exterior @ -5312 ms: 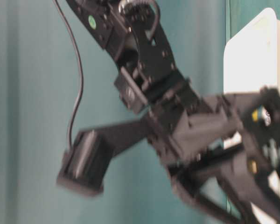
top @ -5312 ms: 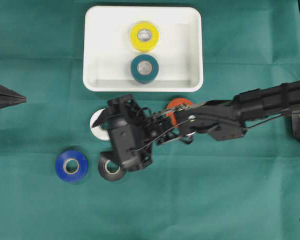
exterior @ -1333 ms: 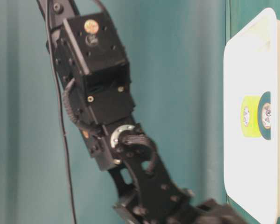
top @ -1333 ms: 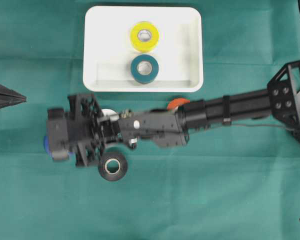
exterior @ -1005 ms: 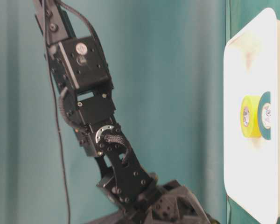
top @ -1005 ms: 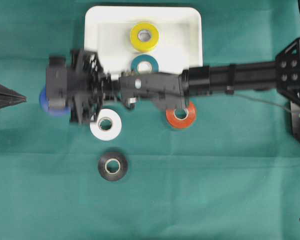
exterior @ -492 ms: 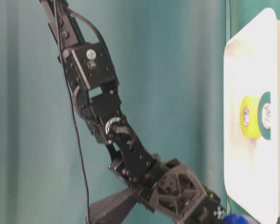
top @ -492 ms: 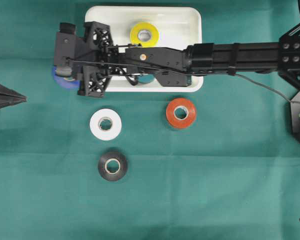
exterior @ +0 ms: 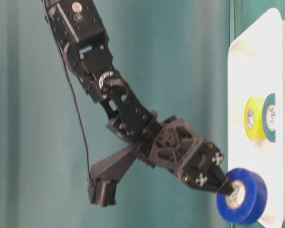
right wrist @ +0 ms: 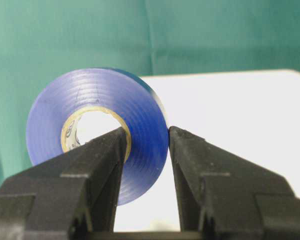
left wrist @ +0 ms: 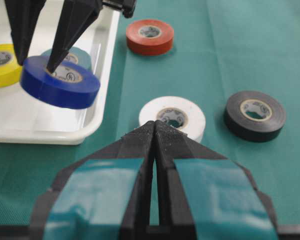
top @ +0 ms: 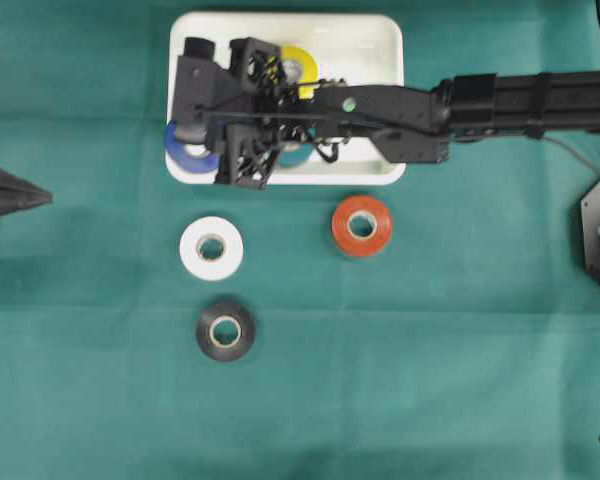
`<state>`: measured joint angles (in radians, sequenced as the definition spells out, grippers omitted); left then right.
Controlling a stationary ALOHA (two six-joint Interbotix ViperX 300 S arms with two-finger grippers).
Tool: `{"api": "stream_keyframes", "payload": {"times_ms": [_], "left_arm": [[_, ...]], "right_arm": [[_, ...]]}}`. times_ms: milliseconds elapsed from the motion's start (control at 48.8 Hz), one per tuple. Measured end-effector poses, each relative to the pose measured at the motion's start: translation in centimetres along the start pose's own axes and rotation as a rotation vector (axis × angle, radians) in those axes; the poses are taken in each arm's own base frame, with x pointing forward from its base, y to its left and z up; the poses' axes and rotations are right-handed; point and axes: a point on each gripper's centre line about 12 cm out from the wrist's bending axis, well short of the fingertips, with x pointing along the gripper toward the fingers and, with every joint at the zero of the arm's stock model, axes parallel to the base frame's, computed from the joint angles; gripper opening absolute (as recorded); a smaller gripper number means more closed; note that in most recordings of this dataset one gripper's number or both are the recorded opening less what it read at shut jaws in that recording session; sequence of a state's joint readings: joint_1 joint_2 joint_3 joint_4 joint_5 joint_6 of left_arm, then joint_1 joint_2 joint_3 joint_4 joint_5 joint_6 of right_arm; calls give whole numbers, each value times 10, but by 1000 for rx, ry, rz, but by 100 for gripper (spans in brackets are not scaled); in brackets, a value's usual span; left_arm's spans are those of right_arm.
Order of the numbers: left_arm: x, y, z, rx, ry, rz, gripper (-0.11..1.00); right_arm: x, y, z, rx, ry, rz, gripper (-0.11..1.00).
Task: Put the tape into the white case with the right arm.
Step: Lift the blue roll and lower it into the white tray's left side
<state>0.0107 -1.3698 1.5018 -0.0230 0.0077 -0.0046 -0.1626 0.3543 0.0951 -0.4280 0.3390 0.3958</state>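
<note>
The right gripper (right wrist: pixel 145 145) is pinching the blue tape roll (right wrist: pixel 97 130) through its wall: one finger is sitting inside the core hole and the other is pressing on the outer face, a grip that is keeping the roll from slipping while it is being carried. The roll is hanging clear of any surface, directly beneath the fingertips and over the near-left corner of the white case (top: pixel 380 40), partly overlapping the rim, so it is judged to be in transport rather than deposited. Deeper in the case, beyond the gripper, the yellow roll (exterior: pixel 253 118) and the teal roll (exterior: pixel 270 118) are lying side by side, touching. The white roll (top: pixel 211 247), the black roll (top: pixel 225 333) and the orange roll (top: pixel 360 225) are lying on the green cloth (top: pixel 430 380), outside the case and well apart from the right gripper. The left gripper (left wrist: pixel 155 145) is resting at the cloth's edge with its fingers pressed together, holding nothing. Compared with half a second earlier, the right arm (top: pixel 520 95) has swung the blue roll from just outside the case's left rim to a position over that rim; a full second earlier, the roll was lower beside the white roll.
</note>
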Motion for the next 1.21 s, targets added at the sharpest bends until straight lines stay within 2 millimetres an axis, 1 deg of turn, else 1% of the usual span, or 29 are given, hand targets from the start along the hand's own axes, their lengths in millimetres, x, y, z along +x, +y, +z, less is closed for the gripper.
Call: {"api": "stream_keyframes", "payload": {"times_ms": [144, 267, 841, 882, 943, 1025, 1087, 1128, 1148, 1169, 1210], "left_arm": [[0, 0, -1, 0, 2, 0, 0], [0, 0, -1, 0, 2, 0, 0], [0, 0, 0, 0, 0, 0, 0], [0, 0, -1, 0, 2, 0, 0], [0, 0, -1, 0, 2, 0, 0], [0, 0, 0, 0, 0, 0, 0], [0, 0, -1, 0, 2, 0, 0], [0, 0, -1, 2, 2, 0, 0], [0, 0, -1, 2, 2, 0, 0], [0, 0, -1, 0, 2, 0, 0], [0, 0, 0, 0, 0, 0, 0]], "right_arm": [[-1, -10, -17, 11, 25, -6, 1], [2, -16, -26, 19, 27, -6, 1], [2, -21, -29, 25, 28, -9, 1], [2, -21, -28, 25, 26, -9, 6], [2, -21, -28, 25, 26, -9, 18], [2, -21, -29, 27, 28, -9, 40], [3, -22, -30, 26, 31, -10, 60], [3, -21, -31, 25, 32, -9, 71], [3, -21, -31, 26, 32, -9, 75], [3, -21, -31, 25, 32, -9, 76], [3, -21, -32, 24, 34, -9, 72]]}}
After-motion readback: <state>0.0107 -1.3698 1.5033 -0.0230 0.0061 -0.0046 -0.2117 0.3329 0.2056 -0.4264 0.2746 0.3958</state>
